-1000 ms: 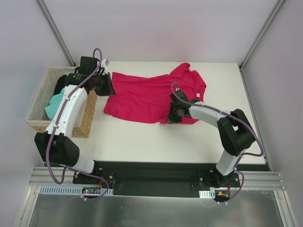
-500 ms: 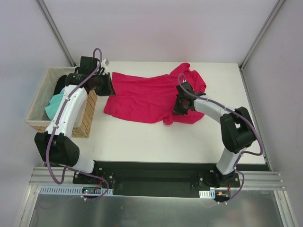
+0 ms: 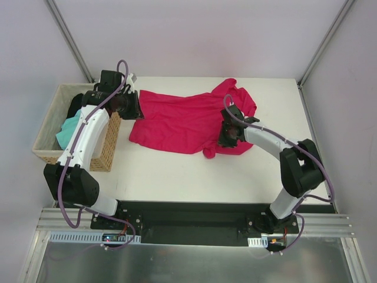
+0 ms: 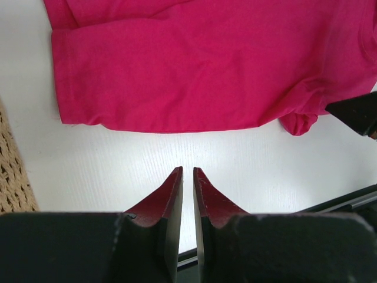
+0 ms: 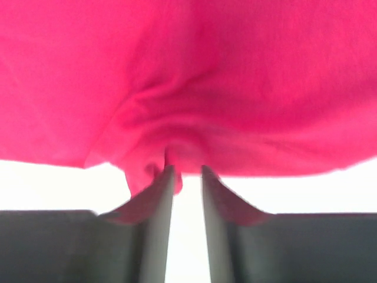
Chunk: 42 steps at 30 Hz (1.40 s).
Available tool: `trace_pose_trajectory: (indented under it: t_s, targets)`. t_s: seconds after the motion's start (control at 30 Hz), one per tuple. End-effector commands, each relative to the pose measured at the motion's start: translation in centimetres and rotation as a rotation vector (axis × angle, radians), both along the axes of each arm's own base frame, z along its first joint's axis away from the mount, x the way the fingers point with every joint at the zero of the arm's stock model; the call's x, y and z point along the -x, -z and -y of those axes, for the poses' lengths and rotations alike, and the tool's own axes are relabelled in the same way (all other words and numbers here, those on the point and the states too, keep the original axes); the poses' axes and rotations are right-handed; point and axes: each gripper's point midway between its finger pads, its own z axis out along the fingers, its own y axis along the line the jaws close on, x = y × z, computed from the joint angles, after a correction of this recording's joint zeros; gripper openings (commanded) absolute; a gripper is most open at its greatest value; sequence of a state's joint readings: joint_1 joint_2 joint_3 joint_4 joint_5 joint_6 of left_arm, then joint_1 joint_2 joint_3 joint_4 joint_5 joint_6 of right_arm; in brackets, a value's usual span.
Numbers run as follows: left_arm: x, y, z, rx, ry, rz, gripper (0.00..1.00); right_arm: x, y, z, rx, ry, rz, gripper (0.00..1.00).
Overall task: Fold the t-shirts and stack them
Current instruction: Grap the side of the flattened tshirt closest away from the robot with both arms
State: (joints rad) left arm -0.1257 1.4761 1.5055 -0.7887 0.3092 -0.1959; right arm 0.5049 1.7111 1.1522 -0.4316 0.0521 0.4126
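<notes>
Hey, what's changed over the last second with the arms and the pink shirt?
The right gripper slid rightward along the crimson t-shirt's near hem, then parted its jaws, apparently letting go of a small bunched fold there. The left gripper stayed put, almost closed and empty, by the shirt's left edge. The rest of the shirt and the wicker basket did not move.

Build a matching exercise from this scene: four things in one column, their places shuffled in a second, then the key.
1. crimson t-shirt
2. mint-green t-shirt
3. wicker basket
4. right gripper

A. inside the basket
B. at the crimson shirt's bunched near edge
C. spread on the white table
D. tan and woven, at the table's left end

Pairs: 1-C, 2-A, 3-D, 4-B
</notes>
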Motion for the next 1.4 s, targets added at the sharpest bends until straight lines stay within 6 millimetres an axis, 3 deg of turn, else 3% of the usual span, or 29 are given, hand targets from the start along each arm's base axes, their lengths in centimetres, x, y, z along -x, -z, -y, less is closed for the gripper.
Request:
trace_pose_trajectory:
  t_s: [0.0, 0.13, 0.43, 0.9, 1.37]
  targets:
    - [-1.0, -0.7, 0.7, 0.012, 0.027, 0.023, 0.12, 1.2, -2.7, 0.5, 0.028, 0.01, 0.064, 0.32]
    - [-1.3, -0.6, 1.0, 0.022, 0.035, 0.02, 0.11, 1.8, -2.6, 0.6, 0.032, 0.021, 0.065, 0.34]
    - [-1.4, -0.8, 0.7, 0.01, 0.031, 0.028, 0.12, 3.0, 0.0, 0.1, 0.015, 0.025, 0.008, 0.29]
    - [-0.7, -0.2, 0.3, -0.015, 0.023, 0.023, 0.12, 4.2, 1.8, -4.3, -0.008, -0.078, -0.051, 0.27]
    - [-0.5, -0.6, 0.0, -0.024, 0.025, 0.038, 0.13, 2.1, 1.5, -5.8, 0.014, -0.13, -0.037, 0.35]
